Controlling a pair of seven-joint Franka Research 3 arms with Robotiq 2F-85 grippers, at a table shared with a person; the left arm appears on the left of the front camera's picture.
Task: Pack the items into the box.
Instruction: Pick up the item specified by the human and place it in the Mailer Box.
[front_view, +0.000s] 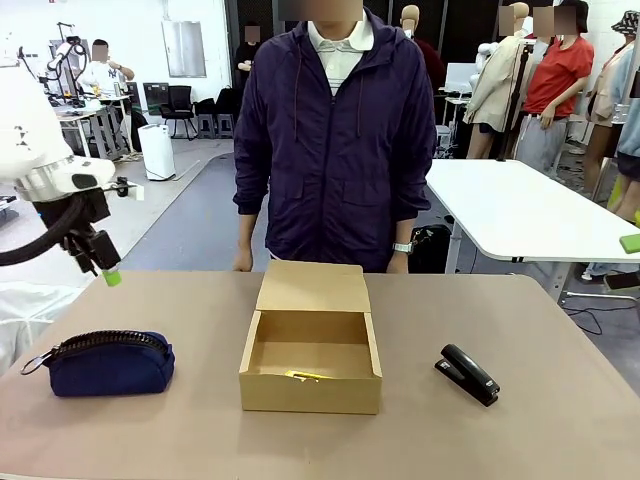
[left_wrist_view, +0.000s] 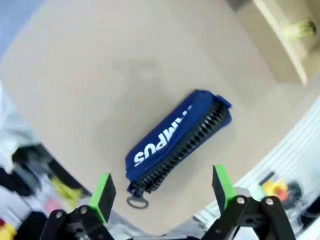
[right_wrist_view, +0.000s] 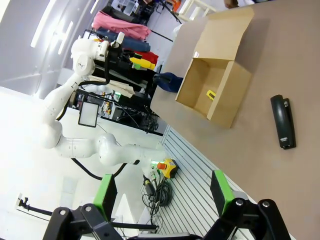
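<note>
The navy-blue pouch (front_view: 105, 362) lies on the table's left side, zipper up, ring pull toward the left edge. My left gripper (front_view: 106, 270) hangs open well above it and a little farther back. In the left wrist view the pouch (left_wrist_view: 175, 137) lies below and between the open green fingers (left_wrist_view: 103, 190), untouched. The tan box (front_view: 312, 355) stands open mid-table with its flap lid raised toward the person. A small yellow item (front_view: 305, 376) rests on its floor by the front wall. My right gripper (right_wrist_view: 164, 192) is open, high off the table, looking at the box (right_wrist_view: 215, 85).
A black stapler (front_view: 468, 374) lies on the table to the right of the box. A person in a dark jacket stands at the far edge behind the box, hands down. Bare tabletop surrounds the pouch and the box.
</note>
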